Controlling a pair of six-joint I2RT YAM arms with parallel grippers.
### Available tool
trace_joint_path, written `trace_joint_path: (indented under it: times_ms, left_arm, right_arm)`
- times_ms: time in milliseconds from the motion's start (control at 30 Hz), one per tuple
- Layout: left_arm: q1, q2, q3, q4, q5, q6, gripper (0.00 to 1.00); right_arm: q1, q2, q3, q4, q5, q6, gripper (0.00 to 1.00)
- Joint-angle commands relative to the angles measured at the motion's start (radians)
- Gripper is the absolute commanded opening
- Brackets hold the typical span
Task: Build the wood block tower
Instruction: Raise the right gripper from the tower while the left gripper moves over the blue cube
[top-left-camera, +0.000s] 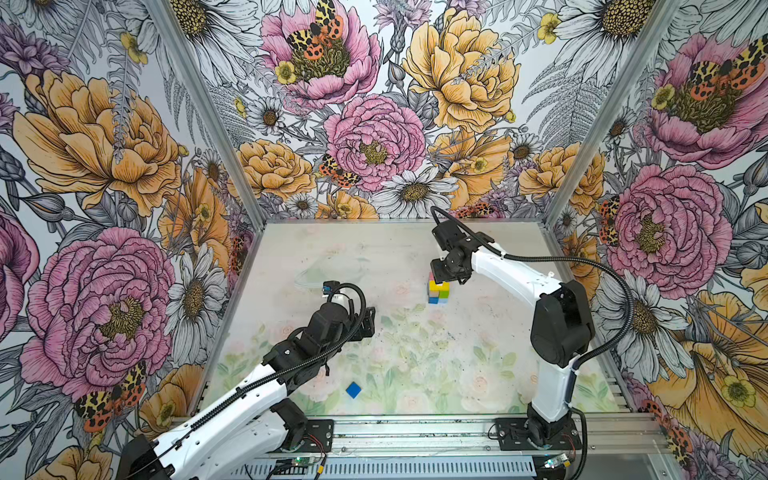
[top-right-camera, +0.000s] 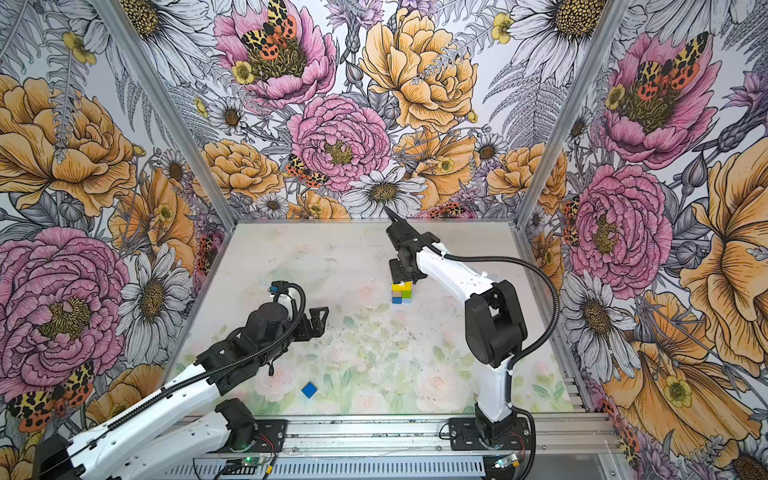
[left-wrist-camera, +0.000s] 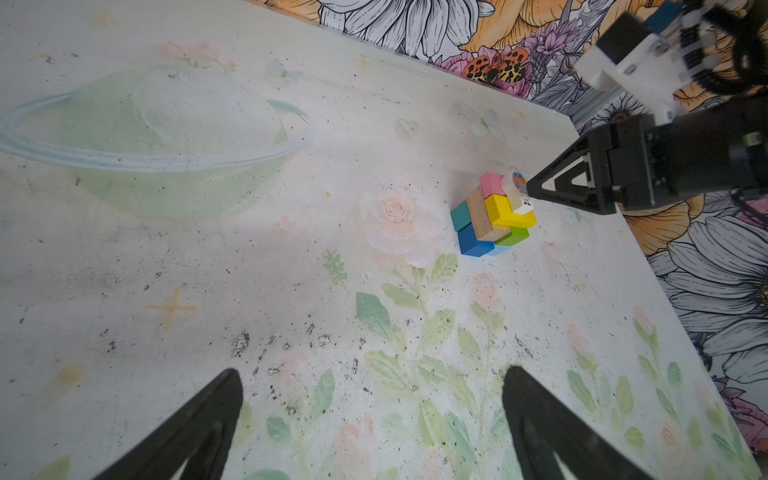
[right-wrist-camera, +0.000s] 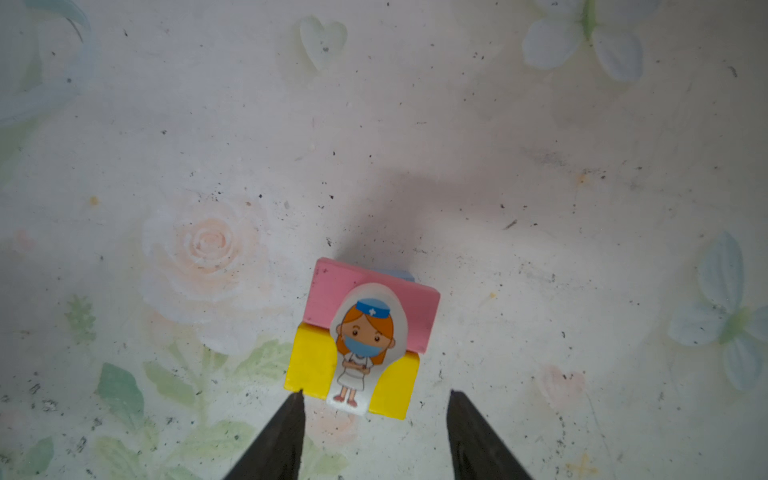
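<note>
Tower (top-left-camera: 438, 291) stood toward the back middle of the bench (top-left-camera: 374, 257), a matt sheet printed with pale flowers and speckled with dark scuffs. The left pincer (left-wrist-camera: 372, 372), its black tapered fingers spread wide and empty, hovered over bare bench well apart from the stack. The right pincer (right-wrist-camera: 376, 392) hung just over the top with its pointed fingers partway apart, gripping nothing.

The stack was compact and made of square-edged wooden blocks. A pink brick (left-wrist-camera: 490, 183) and a glossy yellow brick (left-wrist-camera: 505, 210) lay side by side on top. A tan brick (left-wrist-camera: 478, 212) of bare grain and a green brick (left-wrist-camera: 513, 237) sat beneath. Teal (left-wrist-camera: 460, 216), dark blue (left-wrist-camera: 471, 243) and light blue (left-wrist-camera: 496, 249) cubes sat lower down.

A loose blue cube (top-left-camera: 353, 390) lay near the front edge. A small, white, round-topped figure (right-wrist-camera: 361, 345), printed with a masked nurse, lay flat across the pink and yellow bricks.
</note>
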Motion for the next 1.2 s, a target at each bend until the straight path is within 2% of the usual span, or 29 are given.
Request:
trace_joint_path:
  times_ms: [0,200,433,633,833,1167]
  left_arm:
    - [0.008,-0.020,0.012,0.015,0.027,0.005,0.99]
    - [0.003,-0.083,0.008,-0.024,0.036,-0.006,0.99]
    - [-0.041,-0.194,-0.046,-0.082,0.016,-0.080,0.99]
    - [-0.158,-0.266,-0.108,-0.189,-0.075,-0.190,0.99]
    - [-0.276,-0.306,-0.184,-0.275,-0.128,-0.343,0.99]
    - [-0.437,-0.251,-0.286,-0.296,-0.171,-0.542,0.98]
  right_arm:
    - [-0.012,-0.081,-0.014,0.016,-0.050,0.026,0.57]
    - [-0.006,-0.200,-0.100,0.020,-0.028,0.051,0.57]
    - [0.025,-0.390,-0.258,0.020,-0.021,0.077,0.58]
    - [0.075,-0.530,-0.392,0.026,-0.006,0.114,0.60]
    - [0.158,-0.605,-0.467,0.030,0.003,0.144,0.69]
    - [0.213,-0.693,-0.560,0.062,0.005,0.174,0.74]
